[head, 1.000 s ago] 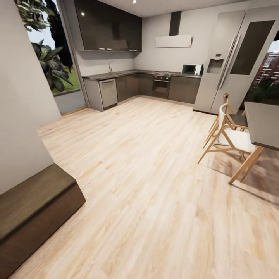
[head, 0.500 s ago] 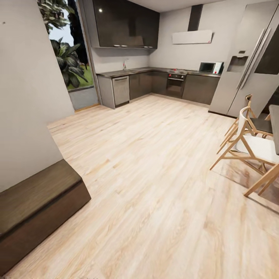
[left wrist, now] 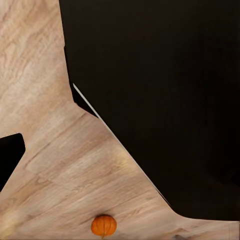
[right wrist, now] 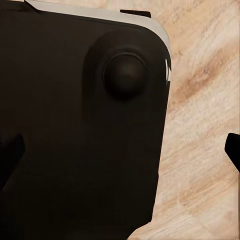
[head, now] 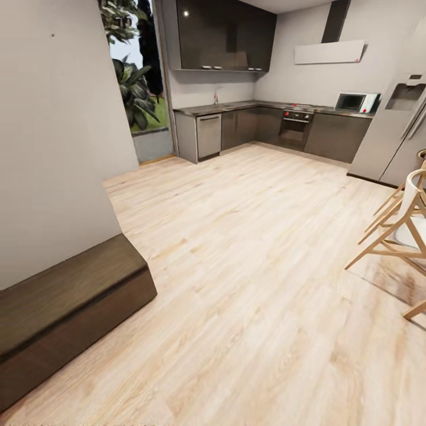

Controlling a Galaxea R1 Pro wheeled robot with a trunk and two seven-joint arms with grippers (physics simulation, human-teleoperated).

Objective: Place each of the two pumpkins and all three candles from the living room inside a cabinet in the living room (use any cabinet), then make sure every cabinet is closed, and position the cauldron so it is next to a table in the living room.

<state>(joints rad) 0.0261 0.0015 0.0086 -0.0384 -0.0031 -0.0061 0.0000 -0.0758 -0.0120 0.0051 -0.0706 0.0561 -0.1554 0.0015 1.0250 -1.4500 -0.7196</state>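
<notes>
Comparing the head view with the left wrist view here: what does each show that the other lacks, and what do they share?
Head view: a low dark-brown cabinet against the wall, a kitchen with oven, microwave and fridge, and a wooden chair. Left wrist view: a small orange pumpkin on the floor beside a large black shape I cannot identify. Shared: the pale wood floor.

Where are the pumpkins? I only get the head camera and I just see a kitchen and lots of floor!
Observer: One pumpkin shows in the left wrist view, sitting on the wooden floor.
Operator: Is the claw holding it?
Observer: No, it sits alone on the floor; a black part of the robot is beside it in that view.
Operator: What does the other wrist see?
Observer: The right wrist view shows a dark rounded robot part above the same pale floor.
</notes>
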